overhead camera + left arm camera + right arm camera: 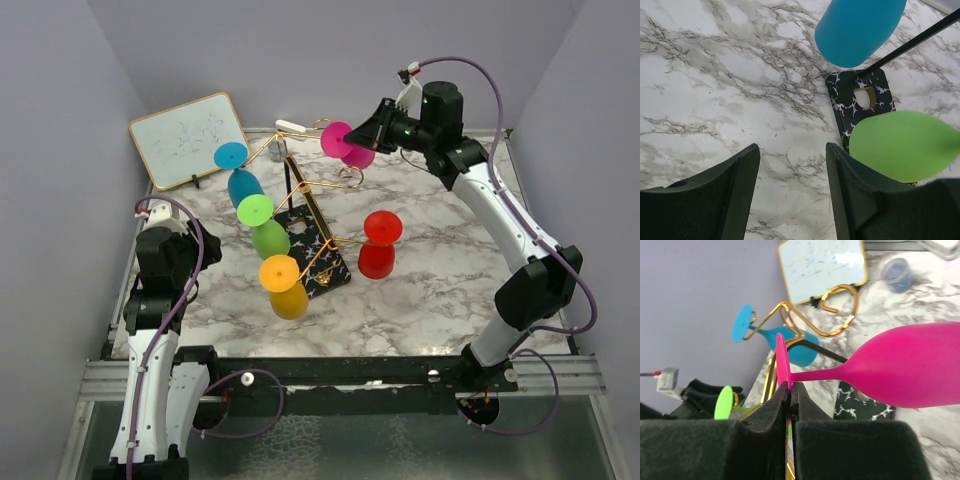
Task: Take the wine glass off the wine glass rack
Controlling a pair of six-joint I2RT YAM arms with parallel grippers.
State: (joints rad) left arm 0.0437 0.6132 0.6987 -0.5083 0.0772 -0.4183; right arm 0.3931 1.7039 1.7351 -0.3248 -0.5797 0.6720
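The gold wire rack [310,190] stands mid-table on its black speckled base [318,256]. Blue [240,178], green [264,226] and orange [284,286] wine glasses hang from its left arms. My right gripper [352,141] is shut on the foot disc of a pink wine glass [345,145] at the rack's far right arm tip; in the right wrist view the pads [790,390] pinch the disc and the pink bowl [910,372] points right. My left gripper [792,160] is open and empty above the marble, left of the rack.
A red wine glass [380,244] hangs upside down from the rack's front right arm. A framed whiteboard [190,139] leans at the back left. A small blue tub [896,273] and a white object [292,127] lie behind the rack. Grey walls surround the table.
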